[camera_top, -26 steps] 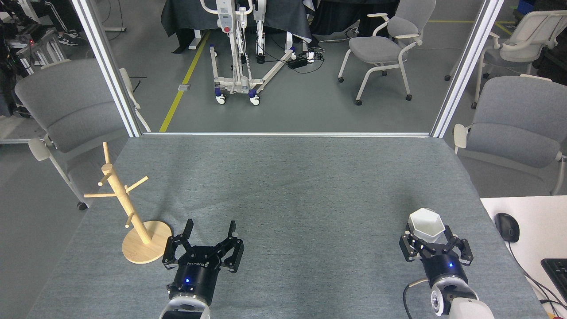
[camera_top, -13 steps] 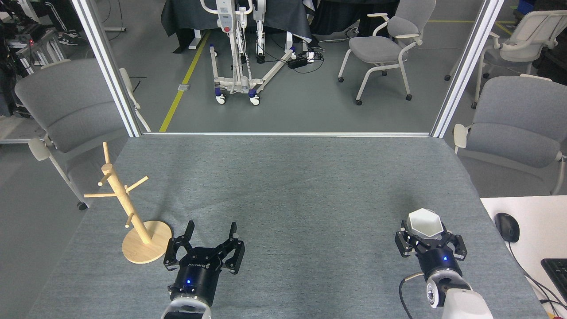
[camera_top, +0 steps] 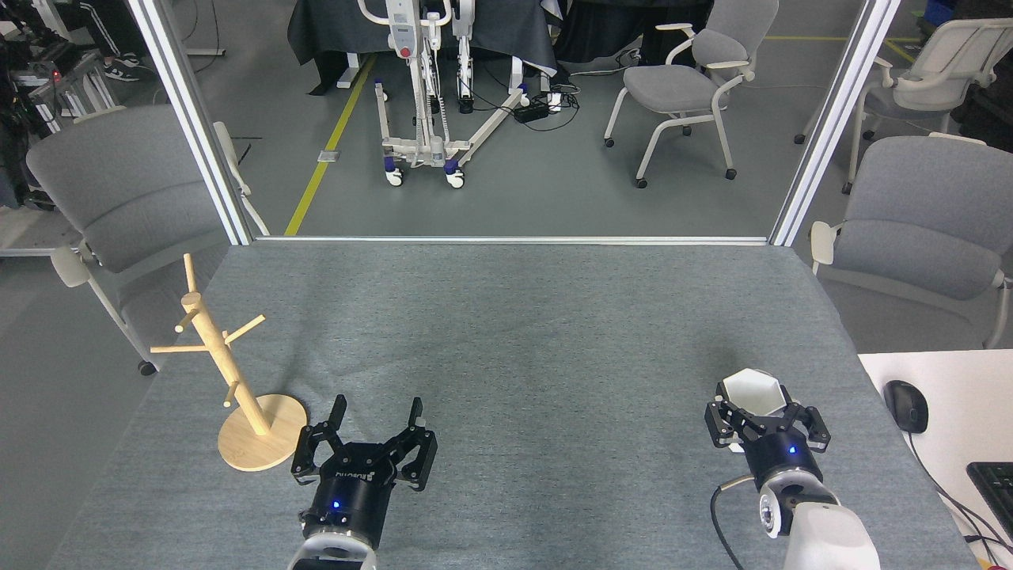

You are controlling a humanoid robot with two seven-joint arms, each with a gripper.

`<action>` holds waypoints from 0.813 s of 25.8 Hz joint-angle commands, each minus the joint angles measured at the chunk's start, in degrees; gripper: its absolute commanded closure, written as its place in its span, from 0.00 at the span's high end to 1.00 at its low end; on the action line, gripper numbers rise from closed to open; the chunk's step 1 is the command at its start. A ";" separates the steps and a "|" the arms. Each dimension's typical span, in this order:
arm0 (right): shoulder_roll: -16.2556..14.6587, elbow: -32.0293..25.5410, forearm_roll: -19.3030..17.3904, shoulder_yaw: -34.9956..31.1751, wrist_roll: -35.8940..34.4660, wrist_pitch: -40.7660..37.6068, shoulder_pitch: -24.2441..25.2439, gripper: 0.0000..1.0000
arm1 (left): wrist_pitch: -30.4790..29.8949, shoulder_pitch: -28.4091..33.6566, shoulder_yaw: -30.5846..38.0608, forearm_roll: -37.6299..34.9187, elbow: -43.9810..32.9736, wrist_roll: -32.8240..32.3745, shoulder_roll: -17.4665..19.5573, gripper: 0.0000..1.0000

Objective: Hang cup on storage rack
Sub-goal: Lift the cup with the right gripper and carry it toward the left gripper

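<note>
Over at nine o'clock on the grey tabletop [camera_top: 506, 317] stands the storage rack [camera_top: 229, 380], pegs bare, its round base just beside the left hand [camera_top: 377, 418]. That left hand sits at seven o'clock, fingers spread, gripping nothing. Open felt runs across the middle, nothing between rack and cup. At five o'clock the right hand [camera_top: 766, 412] is clamped around the cup [camera_top: 753, 391], white hexagonal rim up, well apart from the rack. At three o'clock, off the felt, a black mouse [camera_top: 905, 405] and keyboard [camera_top: 994, 487] sit on a white desk.
</note>
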 commanded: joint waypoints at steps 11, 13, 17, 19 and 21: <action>-2.12 -11.85 -0.43 -0.44 9.65 -0.04 0.08 0.50 | -0.86 -0.79 0.05 0.09 -0.15 -0.56 0.09 0.99; -2.13 -19.67 -1.30 -0.44 14.84 0.75 0.43 0.49 | -3.40 -1.66 0.14 0.09 -0.23 -0.03 0.35 0.99; -0.72 -35.23 -3.42 3.60 25.47 12.44 1.75 0.45 | -5.69 -1.58 0.05 0.09 0.03 0.05 0.35 0.99; 1.65 -40.69 -3.24 9.84 30.05 20.00 1.40 0.46 | -5.95 -1.31 -0.12 0.09 0.38 0.14 0.44 0.99; 2.18 -45.96 -2.98 15.29 34.09 28.97 0.78 0.47 | -8.68 -1.05 -1.09 -0.53 0.47 0.14 0.79 0.99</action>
